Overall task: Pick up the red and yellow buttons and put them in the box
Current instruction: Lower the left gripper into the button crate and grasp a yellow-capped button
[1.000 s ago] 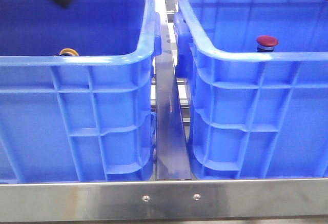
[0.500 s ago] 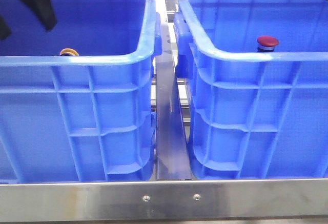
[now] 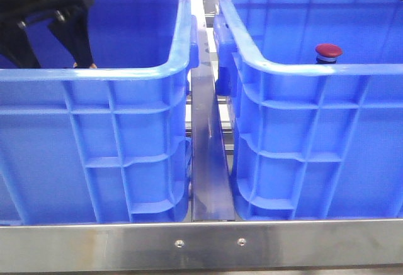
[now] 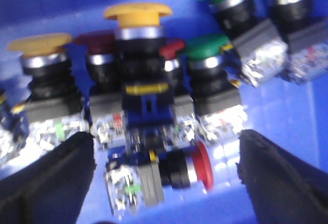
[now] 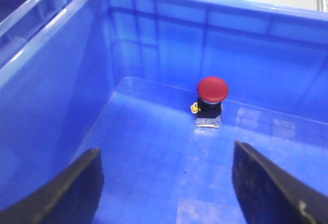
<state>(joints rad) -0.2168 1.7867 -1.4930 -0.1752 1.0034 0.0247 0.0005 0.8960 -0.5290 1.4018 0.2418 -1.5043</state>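
In the left wrist view my left gripper (image 4: 164, 183) is open, low over a pile of push buttons in the left crate. A red button (image 4: 200, 165) lies on its side between the fingers. Behind it stands a yellow button (image 4: 137, 13), and another yellow button (image 4: 39, 42) is off to one side. In the front view the left gripper (image 3: 50, 51) reaches down into the left crate (image 3: 94, 73). Another red button (image 5: 212, 88) stands upright in the box (image 5: 154, 29), the right-hand crate (image 3: 315, 67). My right gripper (image 5: 164, 193) hangs open and empty above its floor.
Green buttons (image 4: 207, 47) and dark red ones (image 4: 97, 38) are packed close around the yellow ones. A metal rail (image 3: 208, 162) runs between the two crates, and a steel bar (image 3: 208, 243) crosses in front. More blue crates stand behind.
My left gripper has come down from the top edge of the front view into the left crate and now hides the yellow cap seen behind the rim. The right crate's red button has not moved.
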